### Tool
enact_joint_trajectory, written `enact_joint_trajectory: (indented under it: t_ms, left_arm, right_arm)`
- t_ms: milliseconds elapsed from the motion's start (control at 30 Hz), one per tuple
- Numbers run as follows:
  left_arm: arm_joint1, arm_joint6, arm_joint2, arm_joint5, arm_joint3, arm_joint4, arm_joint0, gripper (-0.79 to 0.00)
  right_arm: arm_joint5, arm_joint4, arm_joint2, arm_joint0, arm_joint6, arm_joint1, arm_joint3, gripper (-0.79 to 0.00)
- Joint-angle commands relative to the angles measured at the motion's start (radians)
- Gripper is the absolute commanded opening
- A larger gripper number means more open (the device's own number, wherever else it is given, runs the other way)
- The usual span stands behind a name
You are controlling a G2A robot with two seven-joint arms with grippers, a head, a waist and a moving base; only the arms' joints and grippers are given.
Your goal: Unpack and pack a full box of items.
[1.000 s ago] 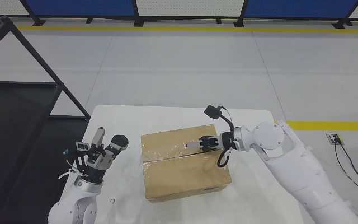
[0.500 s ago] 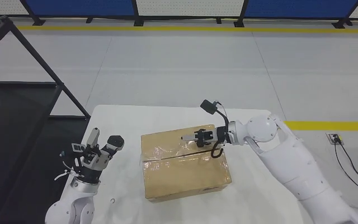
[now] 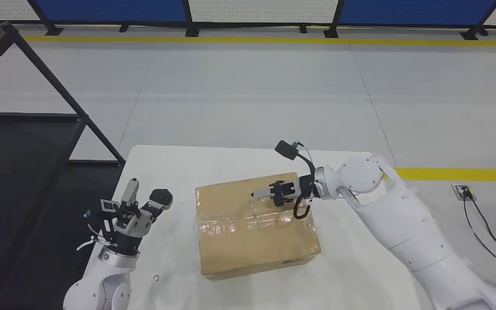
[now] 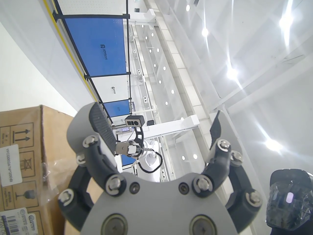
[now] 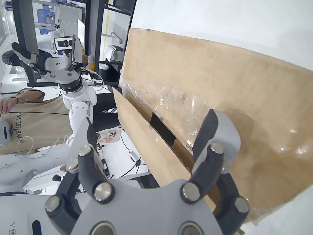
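A brown cardboard box [image 3: 256,232] with wrinkled clear tape along its top seam stands in the middle of the white table [image 3: 170,167]. My right gripper [image 3: 262,193] is open over the far half of the box top. In the right wrist view the right gripper [image 5: 146,119] straddles the box [image 5: 220,79]: one fingertip [image 5: 212,123] lies over the taped far flap, and the near flap's edge [image 5: 137,128] is slightly raised, with a dark gap [image 5: 162,129] at the seam. My left gripper [image 3: 144,198] [image 4: 156,125] is open and empty, pointing upward left of the box [image 4: 22,145].
A black metal frame [image 3: 54,116] stands off the table's left side. A small ring-shaped bit [image 3: 156,278] lies on the table near the front left. Bare table surface lies behind the box and to its right.
My right gripper has slid left and toward the far edge across the box top. The left arm has shifted slightly left, its gripper still open.
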Motion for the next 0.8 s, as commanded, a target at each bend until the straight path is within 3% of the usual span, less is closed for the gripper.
enact_joint_trajectory:
  t_ms: [0, 467, 767]
  left_arm:
    - [0.0, 0.001, -0.001, 0.0, 0.002, -0.001, -0.001, 0.0]
    - [0.002, 0.005, -0.005, 0.006, 0.024, -0.009, -0.019, 0.0]
    - [0.003, 0.004, -0.009, 0.002, 0.039, -0.019, -0.027, 0.0]
  right_arm:
    - [-0.006, 0.011, -0.007, 0.007, 0.001, -0.006, 0.011, 0.0]
    - [-0.089, 0.131, -0.034, 0.039, 0.075, -0.045, 0.059, 0.0]
    - [-0.061, 0.231, -0.033, 0.031, 0.009, -0.071, 0.121, 0.0]
